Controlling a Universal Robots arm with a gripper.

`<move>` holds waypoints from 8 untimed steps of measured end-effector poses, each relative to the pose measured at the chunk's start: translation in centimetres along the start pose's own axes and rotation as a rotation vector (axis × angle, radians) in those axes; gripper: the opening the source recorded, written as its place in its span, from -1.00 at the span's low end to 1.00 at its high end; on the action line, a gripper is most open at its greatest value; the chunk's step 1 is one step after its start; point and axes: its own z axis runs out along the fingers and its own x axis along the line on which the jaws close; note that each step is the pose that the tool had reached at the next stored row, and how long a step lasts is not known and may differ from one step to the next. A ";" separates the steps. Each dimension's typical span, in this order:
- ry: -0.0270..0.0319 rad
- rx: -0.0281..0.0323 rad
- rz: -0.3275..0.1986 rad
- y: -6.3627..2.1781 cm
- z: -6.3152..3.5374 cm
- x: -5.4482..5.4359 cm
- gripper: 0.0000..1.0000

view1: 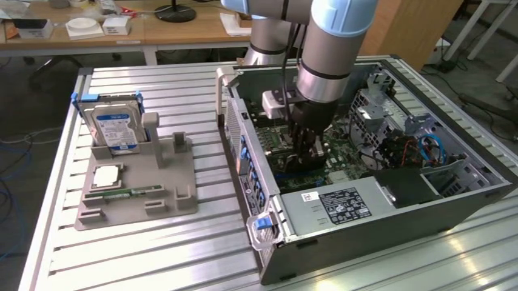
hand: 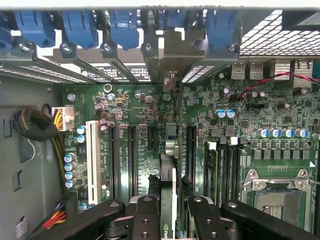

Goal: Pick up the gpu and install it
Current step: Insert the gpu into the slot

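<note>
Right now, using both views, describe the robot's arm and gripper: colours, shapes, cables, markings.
The arm is a silver-grey tube with pale blue joint caps and a black band near the wrist. A black cable runs down beside it. The gripper is black, its linked fingers dotted with round pivot bolts. No markings can be made out.

Bright even light, soft shadows, mild glare.
</note>
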 end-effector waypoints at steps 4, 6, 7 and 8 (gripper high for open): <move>0.0003 -0.0001 0.000 0.01 0.20 0.0 -0.47; -0.0001 0.0000 0.000 0.02 0.32 0.0 -0.47; -0.0002 0.0001 0.000 0.03 0.37 0.0 -0.47; 0.0000 0.0000 0.000 0.03 0.42 0.0 -0.47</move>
